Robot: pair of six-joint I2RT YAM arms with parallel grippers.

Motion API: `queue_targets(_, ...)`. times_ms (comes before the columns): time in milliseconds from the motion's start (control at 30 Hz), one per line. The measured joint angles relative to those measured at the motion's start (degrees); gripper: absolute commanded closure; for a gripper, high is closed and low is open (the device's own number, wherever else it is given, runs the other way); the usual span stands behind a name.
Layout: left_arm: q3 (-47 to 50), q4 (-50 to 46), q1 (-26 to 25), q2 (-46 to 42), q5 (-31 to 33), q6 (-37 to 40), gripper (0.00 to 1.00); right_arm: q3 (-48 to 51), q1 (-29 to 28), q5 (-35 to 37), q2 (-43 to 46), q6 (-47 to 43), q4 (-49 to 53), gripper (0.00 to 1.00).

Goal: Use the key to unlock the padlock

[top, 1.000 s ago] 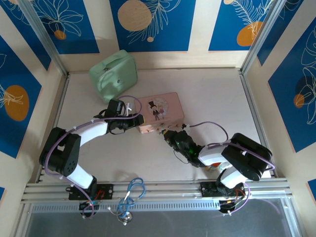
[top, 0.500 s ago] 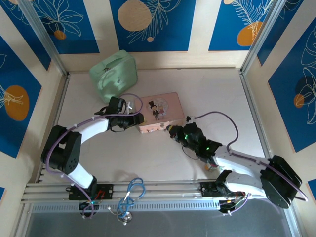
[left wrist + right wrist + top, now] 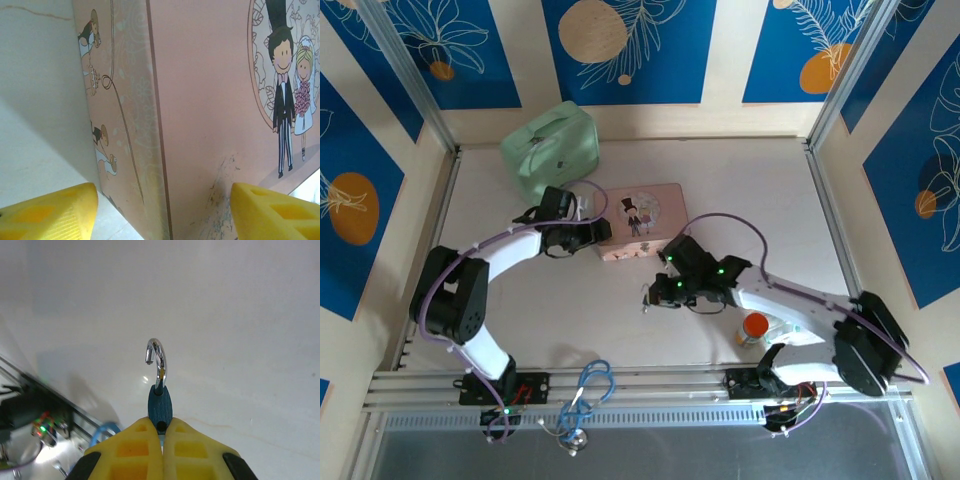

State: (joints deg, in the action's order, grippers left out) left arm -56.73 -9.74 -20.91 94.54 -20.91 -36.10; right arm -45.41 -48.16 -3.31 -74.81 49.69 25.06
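Observation:
My right gripper [image 3: 161, 426] is shut on the padlock [image 3: 160, 407], pinching the lower end of its small blue body. The silvery shackle [image 3: 157, 357] sticks out ahead of the fingers, and its hooked end hangs free of the body. In the top view the right gripper [image 3: 665, 288] holds the padlock [image 3: 647, 295] well above the bare table, in front of the pink picture tin [image 3: 642, 222]. My left gripper [image 3: 162, 215] is open, its yellow fingers [image 3: 50, 215] straddling the tin's [image 3: 200, 100] near left corner, and it reaches the tin from the left [image 3: 588, 233].
A mint-green case [image 3: 552, 150] stands at the back left, close behind the left arm. An orange-capped object [image 3: 753, 326] sits under the right forearm. Blue cable [image 3: 590, 385] loops over the front rail. Open tabletop lies at the right and front centre.
My right gripper has pulled away from the tin's front edge and moved forward and left, carrying the padlock. The left gripper stays at the tin, which has shifted slightly back.

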Motion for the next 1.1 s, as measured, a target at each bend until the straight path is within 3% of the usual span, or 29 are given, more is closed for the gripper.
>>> queue_targets(300,1.7,-6.3,-0.7,-13.1,3.4,1.9,0.23,-3.1,0.5,-4.6,-14.5,-0.5,0.2,0.99)
queue_targets(700,8.7,-13.7,-0.7,-30.5,5.0,5.2,0.20,-7.2,5.4,-4.3,-19.3,-3.6,3.0,0.57)
queue_targets(867,8.9,-13.9,-0.7,-31.0,4.9,5.4,0.18,-11.9,5.8,1.1,-17.8,-5.5,10.9,0.55)
queue_targets(1100,7.6,-13.7,-0.7,-31.0,4.9,7.5,0.13,-21.9,5.8,13.6,-1.1,-8.7,21.7,0.52)
